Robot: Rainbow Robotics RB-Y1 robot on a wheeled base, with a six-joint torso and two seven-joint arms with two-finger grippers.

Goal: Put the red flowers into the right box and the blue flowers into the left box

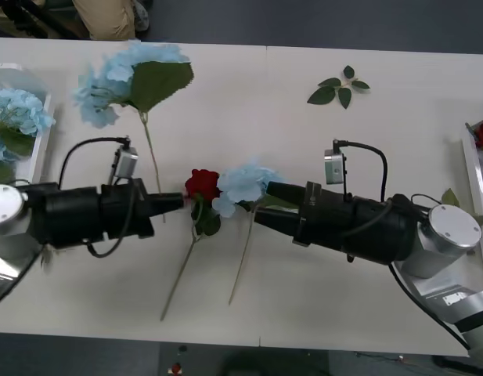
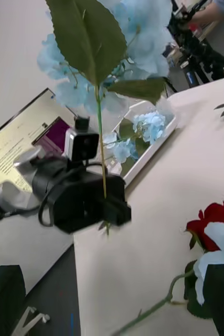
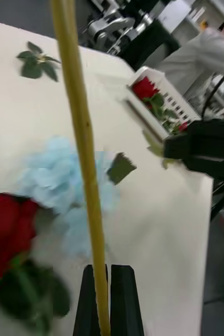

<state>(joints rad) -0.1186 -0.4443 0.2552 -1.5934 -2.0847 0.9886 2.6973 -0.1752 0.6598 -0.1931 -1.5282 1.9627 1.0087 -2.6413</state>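
Front view: left gripper (image 1: 178,201) near tabletop middle, jaws closed on the stem of a blue flower (image 1: 131,74), head toward far left corner. Right gripper (image 1: 263,202) opposite, jaws open beside a second blue flower (image 1: 243,184).

Better to keep the grip firm, swing the head over the left box (image 1: 37,149) at left edge, release low.

Counted: blue, two outside, at least two heads boxed; one rose (image 1: 202,184) mid-tabletop, at least one in right box (image 1: 472,168).

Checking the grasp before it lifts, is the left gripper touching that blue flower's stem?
Touching. In the left wrist view the left gripper is shut on the stem, which runs up from between its fingers.
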